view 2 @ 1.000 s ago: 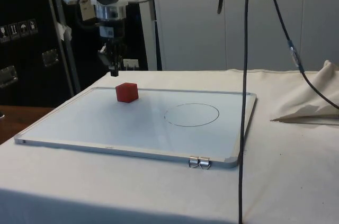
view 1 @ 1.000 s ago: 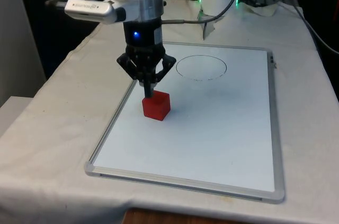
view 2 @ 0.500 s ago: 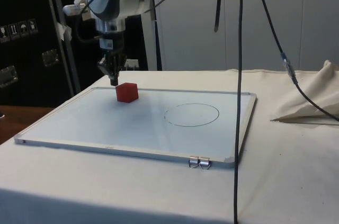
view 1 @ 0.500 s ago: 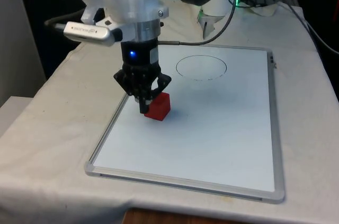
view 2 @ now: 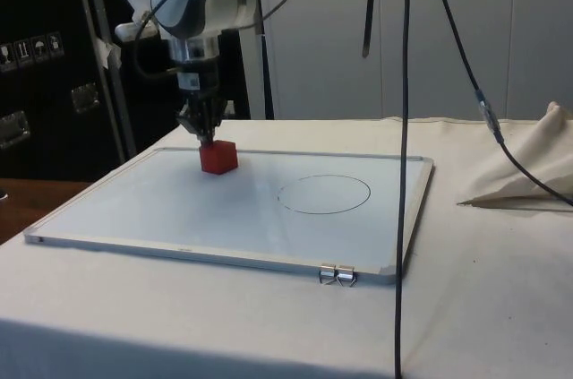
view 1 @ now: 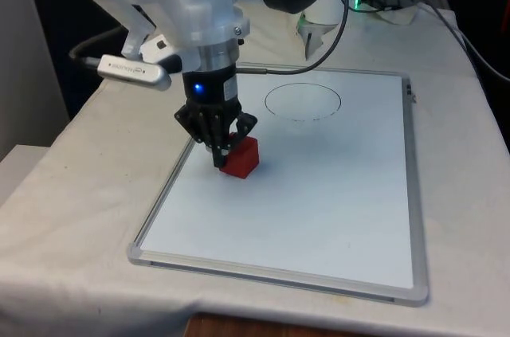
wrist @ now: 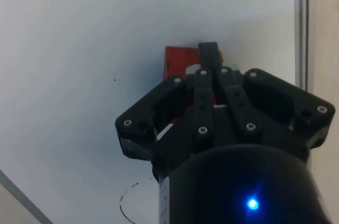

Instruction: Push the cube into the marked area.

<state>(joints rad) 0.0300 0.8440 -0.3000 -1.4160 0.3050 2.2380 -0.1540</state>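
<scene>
While its 2 fingers are pressed together with nothing between them, the tool (view 1: 217,161) stands low at the red cube (view 1: 241,158), its tip against the cube's side toward the front view's left. This cube sits on the whiteboard (view 1: 335,209), left of the frame's centre, well apart from the drawn circle (view 1: 303,101) in the board's upper part. Under the whiteboard lies the worktop (view 1: 88,186) with its white cloth.

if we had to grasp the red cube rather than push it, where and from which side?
Judging by its pose, from above, fingers across two opposite vertical faces. The red cube sits flat on the whiteboard with open board all round, and the gripper is already at its side facing the front view's left.
</scene>
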